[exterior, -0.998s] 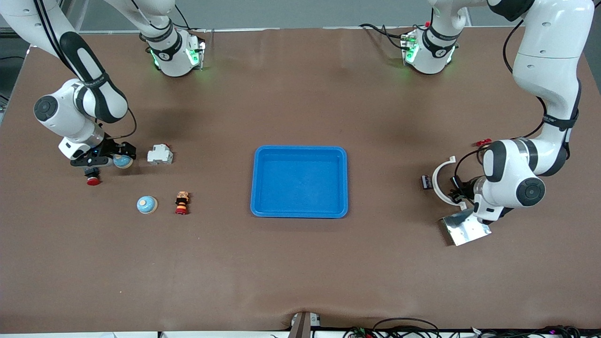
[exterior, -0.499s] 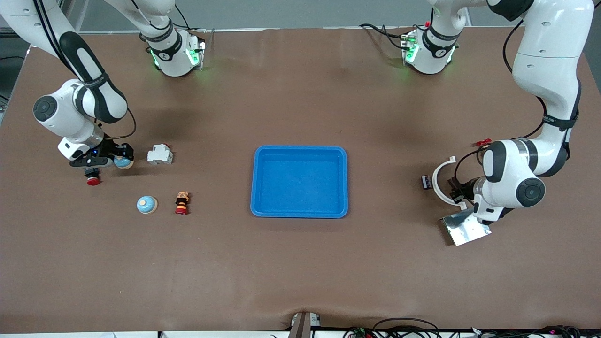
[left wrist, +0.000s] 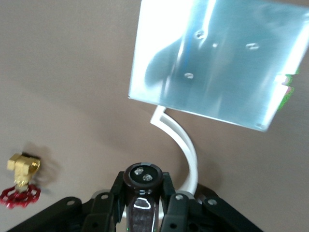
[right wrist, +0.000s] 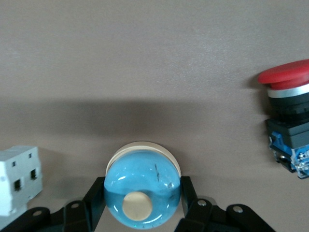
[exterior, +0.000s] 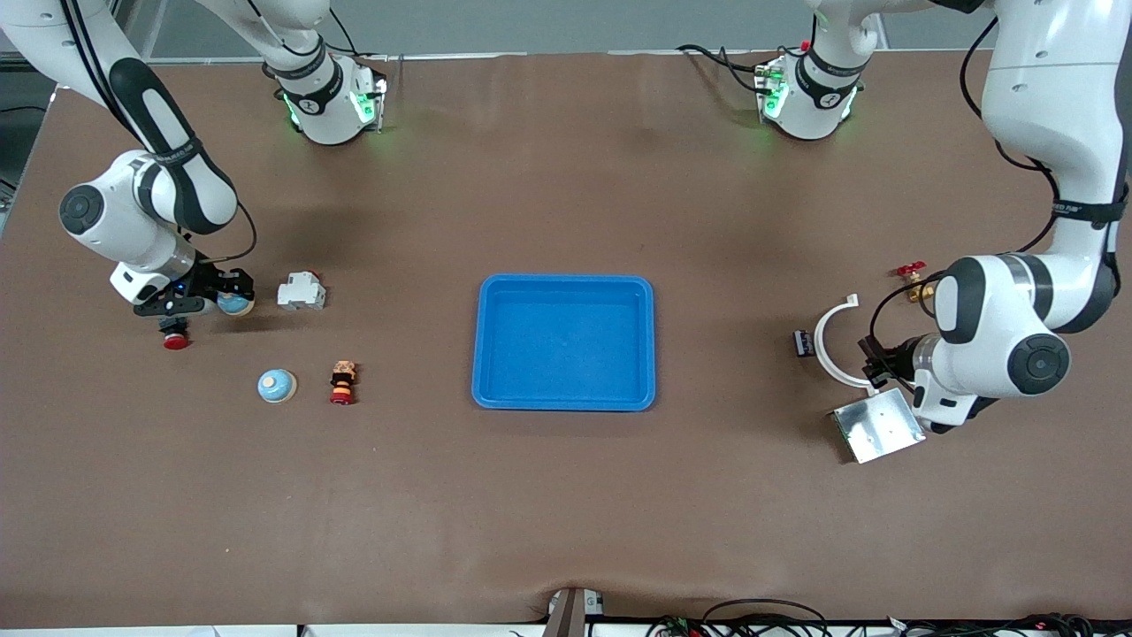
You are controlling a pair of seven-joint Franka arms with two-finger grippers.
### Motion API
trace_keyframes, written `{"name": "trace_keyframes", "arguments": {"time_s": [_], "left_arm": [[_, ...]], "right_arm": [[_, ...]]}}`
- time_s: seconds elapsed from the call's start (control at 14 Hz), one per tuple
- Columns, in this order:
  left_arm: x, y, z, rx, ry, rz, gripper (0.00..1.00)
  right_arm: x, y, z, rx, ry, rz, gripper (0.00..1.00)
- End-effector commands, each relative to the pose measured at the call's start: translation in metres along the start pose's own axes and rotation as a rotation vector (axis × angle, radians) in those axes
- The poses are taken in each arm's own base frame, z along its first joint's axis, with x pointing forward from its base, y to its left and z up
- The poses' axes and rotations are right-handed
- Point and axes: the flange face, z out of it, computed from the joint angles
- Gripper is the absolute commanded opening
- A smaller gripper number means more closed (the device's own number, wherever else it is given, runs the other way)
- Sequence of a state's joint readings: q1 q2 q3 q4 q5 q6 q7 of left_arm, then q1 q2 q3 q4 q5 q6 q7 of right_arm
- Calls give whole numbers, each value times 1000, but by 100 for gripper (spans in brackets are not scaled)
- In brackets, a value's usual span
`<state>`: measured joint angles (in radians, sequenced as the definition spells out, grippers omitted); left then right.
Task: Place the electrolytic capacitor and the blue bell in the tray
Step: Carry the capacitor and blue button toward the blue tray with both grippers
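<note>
Landmark for all positions: tray [exterior: 563, 342], bright blue, at the table centre, nothing in it.

Right arm's end of the table, working toward the tray:
- Red push-button switch [exterior: 175, 336], lying on its side on the table, well apart from the tray.
- Right gripper [exterior: 221, 299] low at the table, just beside the switch on its tray-ward side. Jaws pinched on a blue bell [exterior: 233, 304]; in the right wrist view the bell [right wrist: 142, 188] sits between the two black fingers [right wrist: 95, 195], dome and cream knob facing the camera. Whether it still touches the table cannot be told.
- White breaker block [exterior: 301, 290] beside the gripped bell, closer to the tray.
- Second blue bell [exterior: 277, 386] lies free, nearer to the front camera than the first.
- Small banded figure [exterior: 342, 381] next to it, toward the tray.

Left arm's end of the table:
- Small dark part [exterior: 803, 342], the closest item to the tray on this end.
- White curved clip [exterior: 833, 345] just beside it.
- Left gripper [exterior: 880, 364] over the clip's end. Jaws clamped on the electrolytic capacitor [left wrist: 143, 182], a dark cylinder with two leads on its face.
- Silver metal plate [exterior: 875, 426] under the wrist.
- Brass valve [exterior: 915, 281] with red handwheel, farthest from the tray.
</note>
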<state>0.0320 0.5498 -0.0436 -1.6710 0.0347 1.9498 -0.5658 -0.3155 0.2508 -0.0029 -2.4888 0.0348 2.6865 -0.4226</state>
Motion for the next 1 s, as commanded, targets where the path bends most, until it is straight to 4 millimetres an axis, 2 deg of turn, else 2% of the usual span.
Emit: {"name": "trace_keyframes", "arguments": {"time_s": [0.0, 0.29, 0.36, 0.57, 0.93], "left_arm": [[-10, 23, -29, -11, -1, -42, 0], [-34, 60, -42, -41, 1, -100, 0], [-41, 68, -44, -43, -4, -116, 0], [-58, 90, -52, -49, -18, -152, 0], [-109, 145, -62, -78, -42, -229, 0]], "right_arm": [[12, 0, -41, 15, -21, 2, 0], [38, -10, -90, 39, -70, 17, 0], [41, -19, -99, 35, -66, 25, 0], [51, -75, -126, 18, -63, 106, 0], [59, -167, -149, -5, -39, 260, 0]]}}
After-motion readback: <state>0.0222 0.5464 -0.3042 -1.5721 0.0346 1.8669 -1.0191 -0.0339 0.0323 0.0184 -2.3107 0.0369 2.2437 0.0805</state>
